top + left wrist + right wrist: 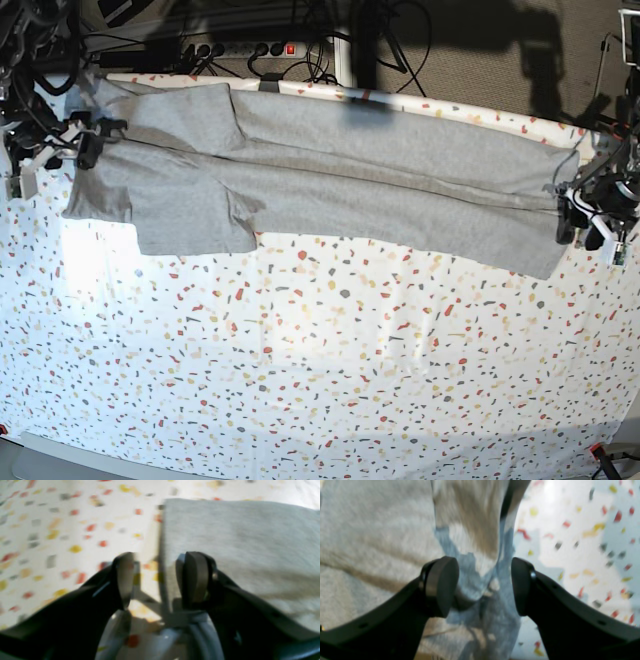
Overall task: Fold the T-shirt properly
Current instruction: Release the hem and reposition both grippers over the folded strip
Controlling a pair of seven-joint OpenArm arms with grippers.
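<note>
The heather-grey T-shirt (pixel 350 170) lies in a long band across the far part of the table, plain side up, with a sleeve flap at the near left. No lettering shows. My left gripper (pixel 583 228) is at the shirt's right end. In the left wrist view the left gripper (pixel 160 580) is open, its jaws astride the shirt's edge (pixel 237 537). My right gripper (pixel 88 140) is at the shirt's left end. In the right wrist view the right gripper (pixel 482 587) is open over a fold of the shirt (pixel 370 530), whose edge runs between the jaws.
A white speckled cloth (pixel 320 350) covers the table. A power strip with cables (pixel 240 48) lies behind the far edge. The table's right edge is close to the left gripper, and its left edge is close to the right gripper.
</note>
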